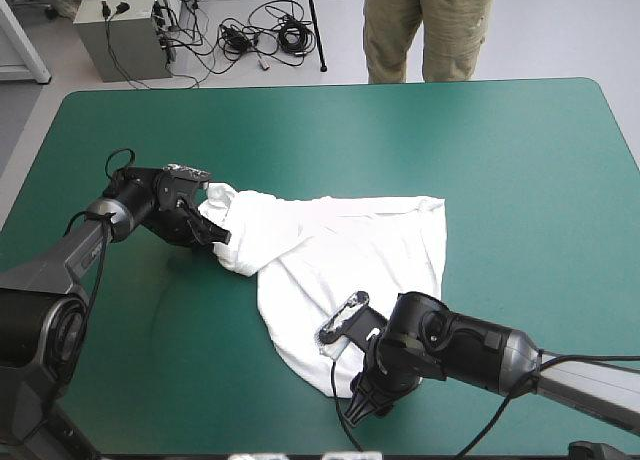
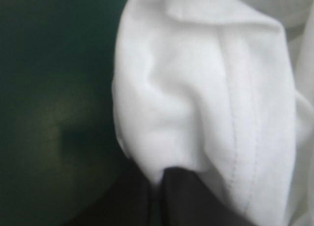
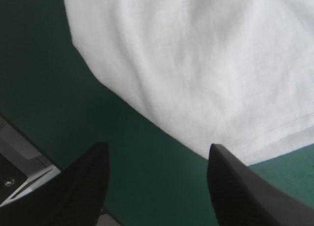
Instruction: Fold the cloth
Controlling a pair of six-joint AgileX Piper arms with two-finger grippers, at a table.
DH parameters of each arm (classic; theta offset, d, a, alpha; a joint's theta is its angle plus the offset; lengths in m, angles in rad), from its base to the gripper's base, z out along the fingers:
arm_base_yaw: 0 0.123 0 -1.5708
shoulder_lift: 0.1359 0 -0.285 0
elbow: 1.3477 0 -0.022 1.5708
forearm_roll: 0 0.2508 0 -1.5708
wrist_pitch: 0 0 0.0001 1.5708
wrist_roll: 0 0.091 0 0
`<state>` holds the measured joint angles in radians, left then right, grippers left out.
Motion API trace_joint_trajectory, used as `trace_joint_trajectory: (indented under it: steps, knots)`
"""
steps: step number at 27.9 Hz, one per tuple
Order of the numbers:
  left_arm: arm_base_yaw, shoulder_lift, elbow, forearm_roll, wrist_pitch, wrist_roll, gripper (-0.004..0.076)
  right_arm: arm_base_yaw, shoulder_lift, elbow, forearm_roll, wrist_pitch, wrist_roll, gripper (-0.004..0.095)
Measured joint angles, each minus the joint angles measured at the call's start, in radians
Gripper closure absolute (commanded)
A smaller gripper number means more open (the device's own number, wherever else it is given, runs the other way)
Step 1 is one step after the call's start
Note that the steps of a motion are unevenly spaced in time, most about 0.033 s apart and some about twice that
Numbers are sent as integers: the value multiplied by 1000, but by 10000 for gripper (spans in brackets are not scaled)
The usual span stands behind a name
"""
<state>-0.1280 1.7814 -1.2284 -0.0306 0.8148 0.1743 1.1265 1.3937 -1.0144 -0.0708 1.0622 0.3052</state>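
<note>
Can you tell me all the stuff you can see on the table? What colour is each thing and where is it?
T-shirt: one, white, lying across the middle of the table, partly spread out and bunched up at its left end.
table: one, teal-green cover, under everything else.
left gripper: one, black fingers, shut on the T-shirt's bunched left end.
right gripper: one, black fingers standing apart, at the T-shirt's near edge, close to the table's near edge, with the hem just ahead of it.
</note>
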Motion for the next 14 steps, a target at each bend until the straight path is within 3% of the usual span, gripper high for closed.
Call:
trace_joint_trajectory:
  steps: [11, 14]
  knots:
    - [0, 0, 0, -1, 0, 0, 733, 1, 77, 131, -78, -199, 49, 348]
    - [0, 0, 0, -1, 0, 0, 733, 1, 115, 124, -74, -208, 76, 452]
